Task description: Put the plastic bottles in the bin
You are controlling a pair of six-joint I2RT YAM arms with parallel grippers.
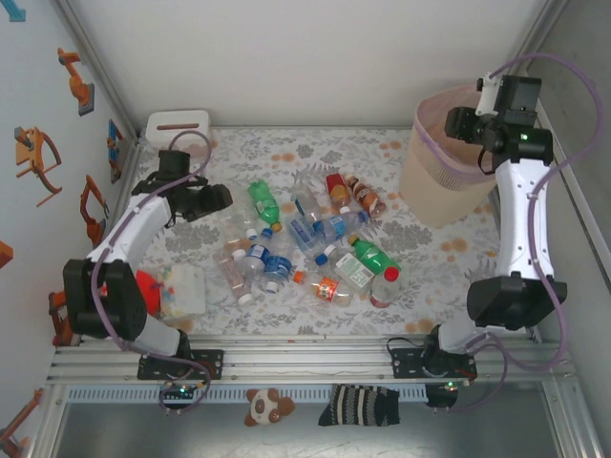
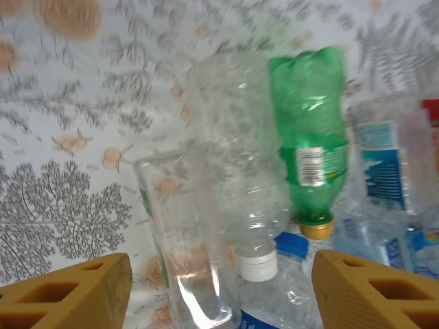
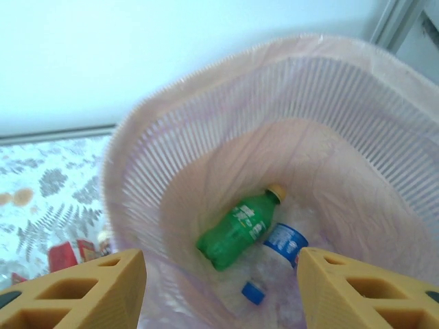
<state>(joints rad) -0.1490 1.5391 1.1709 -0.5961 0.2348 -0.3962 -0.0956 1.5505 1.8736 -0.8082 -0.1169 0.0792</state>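
We saw the plastic bottles (image 1: 305,239) lying in a loose heap on the flowered surface (image 1: 439,267), left of the bin (image 1: 434,186) in the overhead view. Most were clear with blue caps and blue labels, a few were green, and some had red or orange labels and caps, all on their sides. The bin was a tall beige-pink basket with ribbed walls and a translucent pink liner folded over its rim. Inside the bin lay a green bottle (image 3: 240,229) with a yellow cap, a clear blue-labelled bottle (image 3: 285,243) just beside it, and a blue cap (image 3: 252,293) near them. The right tool (image 3: 223,264) hung above the bin's mouth, its fingers apart and holding nothing. The left tool (image 2: 219,267) hovered over the side of the heap farthest from the bin, its fingers apart with nothing gripped, above a clear white-capped bottle (image 2: 240,157) that touched a second green bottle (image 2: 309,137).
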